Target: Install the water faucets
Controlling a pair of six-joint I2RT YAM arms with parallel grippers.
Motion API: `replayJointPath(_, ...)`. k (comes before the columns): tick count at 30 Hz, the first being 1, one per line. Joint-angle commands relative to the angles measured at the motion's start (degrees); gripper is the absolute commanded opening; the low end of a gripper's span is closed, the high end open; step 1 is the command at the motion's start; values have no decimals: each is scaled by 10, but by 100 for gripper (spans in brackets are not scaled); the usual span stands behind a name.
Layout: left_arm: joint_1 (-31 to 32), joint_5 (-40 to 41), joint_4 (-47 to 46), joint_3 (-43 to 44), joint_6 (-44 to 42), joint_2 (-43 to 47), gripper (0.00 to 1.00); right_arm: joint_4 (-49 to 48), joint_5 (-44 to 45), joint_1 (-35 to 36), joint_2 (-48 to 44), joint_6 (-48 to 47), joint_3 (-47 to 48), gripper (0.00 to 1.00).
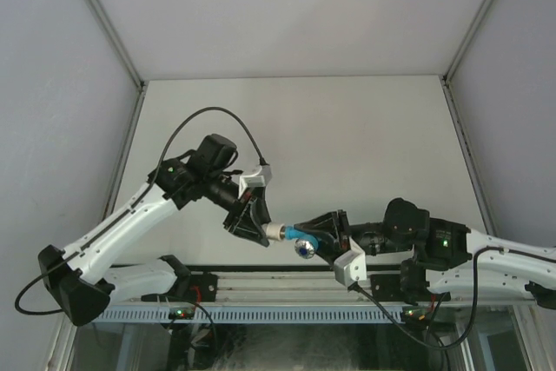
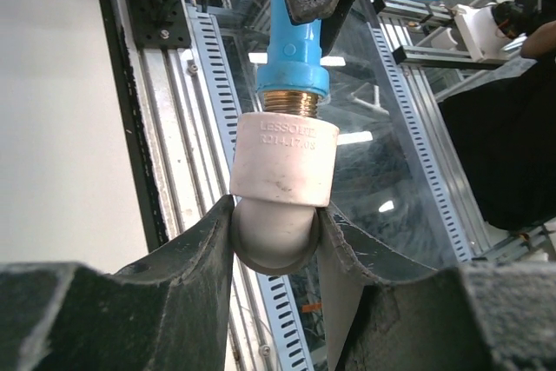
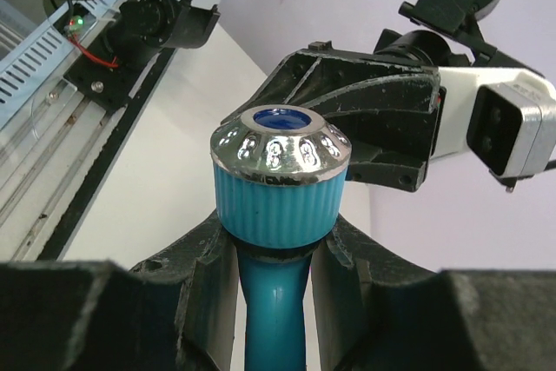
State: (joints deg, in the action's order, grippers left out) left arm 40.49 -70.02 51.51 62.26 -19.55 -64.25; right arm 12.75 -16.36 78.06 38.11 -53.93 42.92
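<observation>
The left fingers are shut tight on the small white-grey round plastic pipe piece, one finger on each side of it. The right fingers squeeze the small bright blue plastic water tap just under its shiny-topped handle. The tap's gold screw end goes into the pipe piece, right between both pairs of fingers, up above the white worktop.

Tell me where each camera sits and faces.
Top external: above and behind, looking down on the table; left arm and right arm show.
Left wrist: on its arm, looking past the left end effector at the white fitting.
Right wrist: on its arm, looking past the right end effector at the blue faucet.
Both wrist views share the faucet.
</observation>
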Motion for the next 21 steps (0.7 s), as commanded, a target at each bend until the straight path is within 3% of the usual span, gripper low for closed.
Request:
replayJointPath(1,-1,18,-64,32,9,35,0,-41,-43,-8,1,75,2,0)
replayJointPath(15,0,153,-99,36,46,63,0,-81,-16,-3,16,168,-2,0)
replayJointPath(21,2,183,-185,1,96,98,0,-109,23,7,33,214,-2,0)
